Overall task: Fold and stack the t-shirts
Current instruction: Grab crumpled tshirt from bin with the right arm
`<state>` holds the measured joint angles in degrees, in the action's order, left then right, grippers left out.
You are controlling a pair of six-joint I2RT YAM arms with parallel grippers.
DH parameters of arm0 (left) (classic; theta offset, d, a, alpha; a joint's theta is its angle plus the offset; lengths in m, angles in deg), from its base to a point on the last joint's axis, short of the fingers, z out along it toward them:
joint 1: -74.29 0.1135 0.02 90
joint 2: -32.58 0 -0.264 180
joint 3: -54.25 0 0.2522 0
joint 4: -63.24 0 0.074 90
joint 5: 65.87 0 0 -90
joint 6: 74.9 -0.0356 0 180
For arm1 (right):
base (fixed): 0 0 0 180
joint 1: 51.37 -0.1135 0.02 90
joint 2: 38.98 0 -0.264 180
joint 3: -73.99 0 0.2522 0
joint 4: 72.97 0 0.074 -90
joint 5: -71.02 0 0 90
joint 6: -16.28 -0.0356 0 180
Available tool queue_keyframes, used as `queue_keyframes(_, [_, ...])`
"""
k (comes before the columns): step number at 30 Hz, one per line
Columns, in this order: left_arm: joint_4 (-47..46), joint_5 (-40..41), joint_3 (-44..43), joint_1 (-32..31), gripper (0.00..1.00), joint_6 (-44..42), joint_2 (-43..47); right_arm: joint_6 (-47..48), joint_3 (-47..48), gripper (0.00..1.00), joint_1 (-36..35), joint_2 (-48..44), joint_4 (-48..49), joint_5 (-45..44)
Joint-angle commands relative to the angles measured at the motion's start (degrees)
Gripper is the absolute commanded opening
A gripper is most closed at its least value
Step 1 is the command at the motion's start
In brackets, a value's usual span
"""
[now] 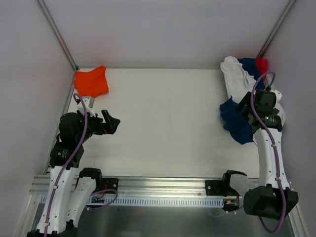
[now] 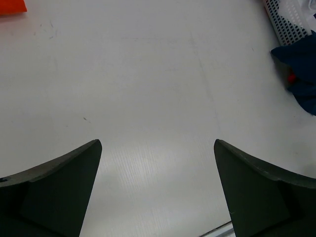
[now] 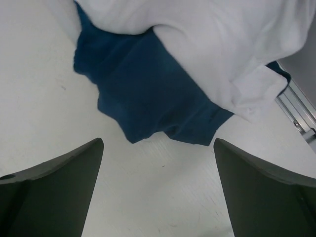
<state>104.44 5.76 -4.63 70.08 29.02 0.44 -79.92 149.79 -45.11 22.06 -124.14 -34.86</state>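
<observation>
The orange t-shirt lies folded at the back left corner; its edge shows in the left wrist view. The white t-shirt is crumpled at the back right, lying over the navy blue t-shirt. A bit of the red t-shirt shows behind them. My left gripper is open and empty over bare table, in front of the orange shirt. My right gripper is open and empty over the pile; its view shows the navy shirt just ahead under the white one.
The white table is walled on three sides. A metal rail runs along the near edge by the arm bases. A white perforated piece shows at the top right of the left wrist view, beside navy cloth.
</observation>
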Motion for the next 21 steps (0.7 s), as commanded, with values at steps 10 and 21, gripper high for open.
queue_keyframes(10, [-1.1, -1.2, -1.2, -0.5, 0.99, 0.0, -0.7, -14.3, -3.3, 0.99, 17.8, 12.0, 17.4, 35.4])
queue_keyframes(21, [-1.2, -1.7, -0.9, -0.5, 0.99, -0.6, 1.5, -8.8, 38.3, 0.99, 13.4, 37.3, 6.0, 27.5])
